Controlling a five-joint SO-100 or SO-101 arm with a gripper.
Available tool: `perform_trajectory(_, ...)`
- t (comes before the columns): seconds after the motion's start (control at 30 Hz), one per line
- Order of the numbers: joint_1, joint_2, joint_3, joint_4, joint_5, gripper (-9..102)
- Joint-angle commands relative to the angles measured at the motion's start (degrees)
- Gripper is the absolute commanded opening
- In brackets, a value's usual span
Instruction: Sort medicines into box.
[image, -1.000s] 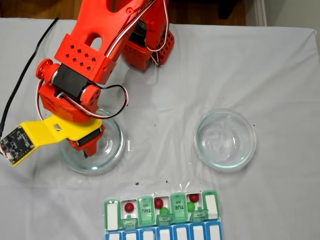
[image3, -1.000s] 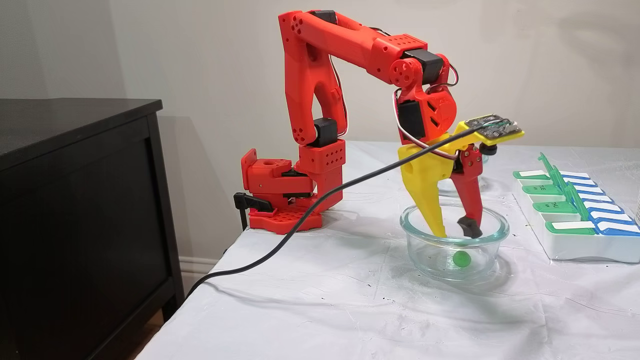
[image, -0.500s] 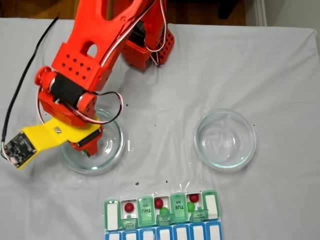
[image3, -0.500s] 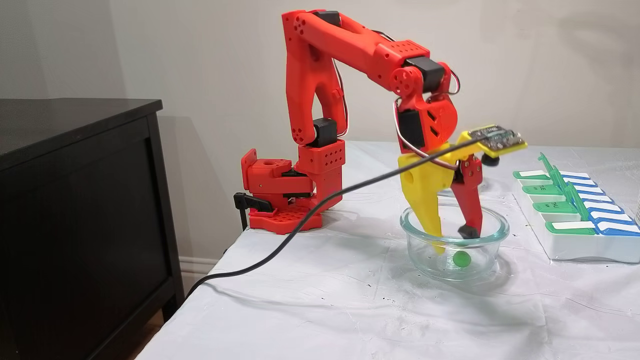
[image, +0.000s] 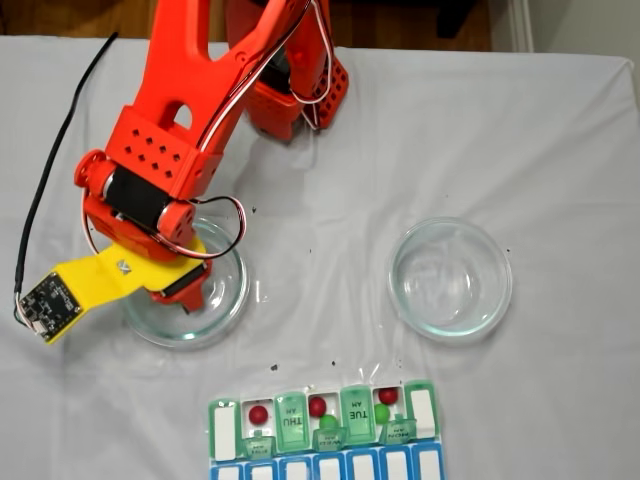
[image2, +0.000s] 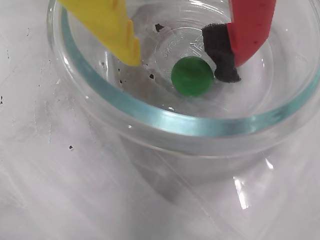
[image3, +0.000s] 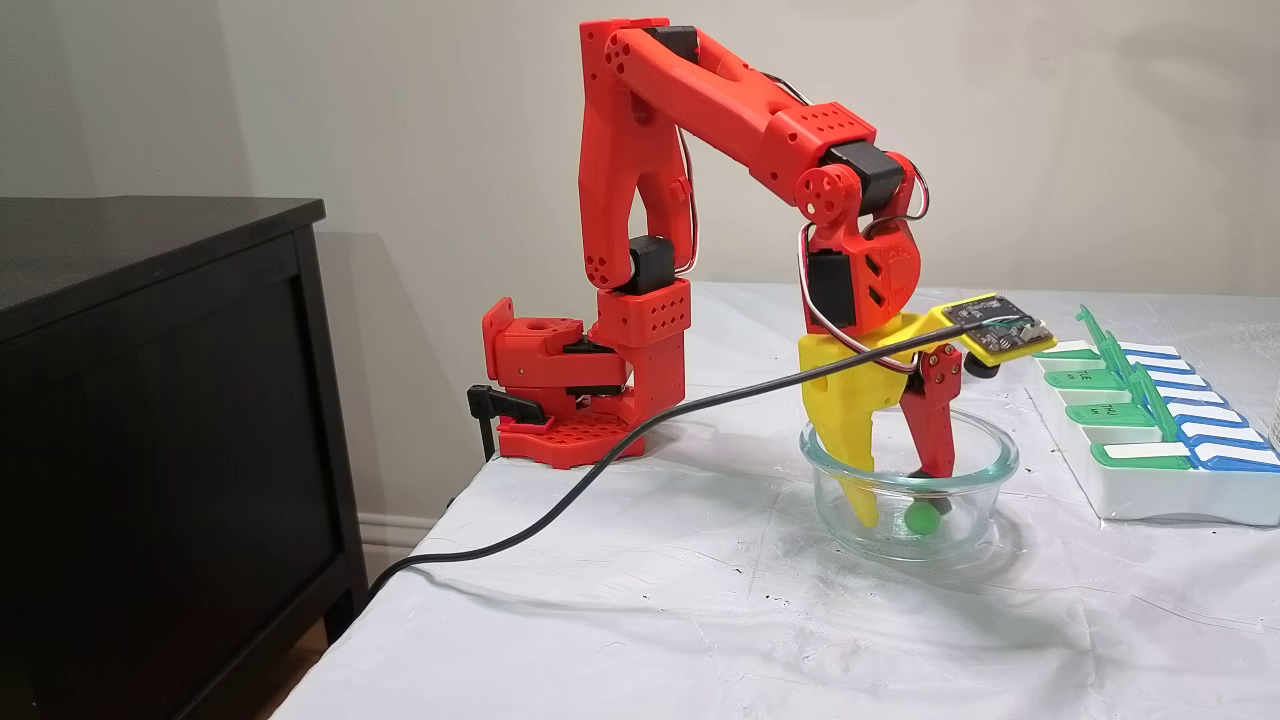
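From above, the red arm and its yellow camera bracket cover much of the left round clear glass dish (image: 228, 300), hiding the ball inside it, and the flat weekly pill organizer with translucent green lids (image: 325, 425) is cut off by the bottom edge. Its lids read THU and TUE; the smaller print beneath and the other labels are too small to make out. Three dark red balls (image: 259, 414) and two green ones (image: 328, 424) lie in its open white cells. Embossed writing on the dish floor in the wrist view cannot be read. The arm rises from its base, folds forward at the elbow and points its gripper (image3: 902, 507) straight down into the dish. The jaws are spread, the yellow finger (image2: 112, 27) on one side and the red finger with its black pad (image2: 222, 52) on the other; the pad seems to touch the last glossy green ball (image2: 192, 76), which rests on the dish bottom. A second glass dish (image: 450, 278) stands well apart on the white-covered desk (image: 560, 150).
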Motion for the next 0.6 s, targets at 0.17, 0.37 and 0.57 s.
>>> perform_trajectory(0.17, -0.5, 0.4, -5.1, -2.2, 2.3, 27)
perform_trajectory(0.37, -1.0, -0.2, -4.7, -3.1, 3.1, 26)
perform_trajectory(0.57, -1.7, -1.2, -4.7, -2.5, 3.1, 22)
